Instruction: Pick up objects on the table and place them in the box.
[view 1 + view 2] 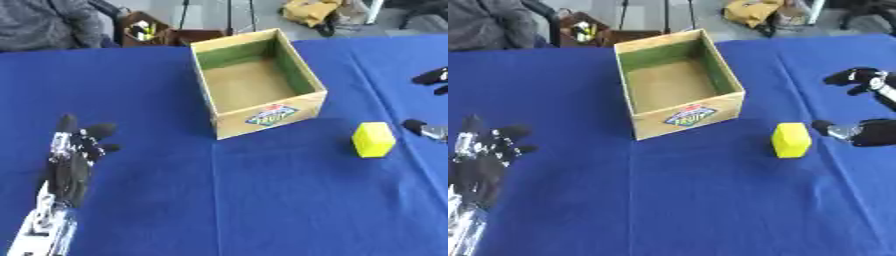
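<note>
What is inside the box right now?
Nothing that shows: the box is open on top, and its tan floor and green inner walls are bare. The near wall hides a strip of floor behind it. The yellow block sits outside on the table.

Two head cameras side by side, looking down at blue table [262, 200]. Both show box [258, 82], near middle.
</note>
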Controlling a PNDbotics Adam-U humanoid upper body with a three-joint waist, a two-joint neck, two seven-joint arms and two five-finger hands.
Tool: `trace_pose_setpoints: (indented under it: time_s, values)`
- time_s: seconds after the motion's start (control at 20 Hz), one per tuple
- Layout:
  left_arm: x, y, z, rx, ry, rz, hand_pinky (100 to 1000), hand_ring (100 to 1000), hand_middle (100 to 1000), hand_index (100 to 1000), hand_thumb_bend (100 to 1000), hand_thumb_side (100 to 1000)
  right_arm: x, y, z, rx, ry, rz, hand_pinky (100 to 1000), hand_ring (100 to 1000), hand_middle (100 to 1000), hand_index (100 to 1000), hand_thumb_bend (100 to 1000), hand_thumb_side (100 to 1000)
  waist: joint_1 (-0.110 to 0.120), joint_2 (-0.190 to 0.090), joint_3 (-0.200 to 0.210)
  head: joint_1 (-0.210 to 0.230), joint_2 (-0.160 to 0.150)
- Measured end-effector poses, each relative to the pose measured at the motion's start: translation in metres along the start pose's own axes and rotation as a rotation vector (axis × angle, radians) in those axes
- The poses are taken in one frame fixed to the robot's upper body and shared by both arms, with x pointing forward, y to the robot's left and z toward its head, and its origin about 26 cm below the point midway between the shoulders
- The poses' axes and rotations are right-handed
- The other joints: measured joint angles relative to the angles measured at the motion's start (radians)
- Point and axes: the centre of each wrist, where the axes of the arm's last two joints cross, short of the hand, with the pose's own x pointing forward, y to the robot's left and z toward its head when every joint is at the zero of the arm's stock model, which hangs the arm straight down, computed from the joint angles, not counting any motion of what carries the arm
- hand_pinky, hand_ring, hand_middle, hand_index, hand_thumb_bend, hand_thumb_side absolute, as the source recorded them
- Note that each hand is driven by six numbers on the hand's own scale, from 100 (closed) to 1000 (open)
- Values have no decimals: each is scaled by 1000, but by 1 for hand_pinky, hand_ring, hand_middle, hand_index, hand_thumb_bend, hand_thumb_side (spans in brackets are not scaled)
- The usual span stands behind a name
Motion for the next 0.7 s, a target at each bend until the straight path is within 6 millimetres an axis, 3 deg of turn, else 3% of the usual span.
trace_pose_setpoints:
  time_s: [0.7]
  values:
    - [-2, 0, 1, -7, 9, 1, 725, 871, 713, 659, 416, 1000, -14, -6, -13, 125, 37, 56, 846, 919, 861, 895, 444, 410, 5, -6, 9, -11, 1]
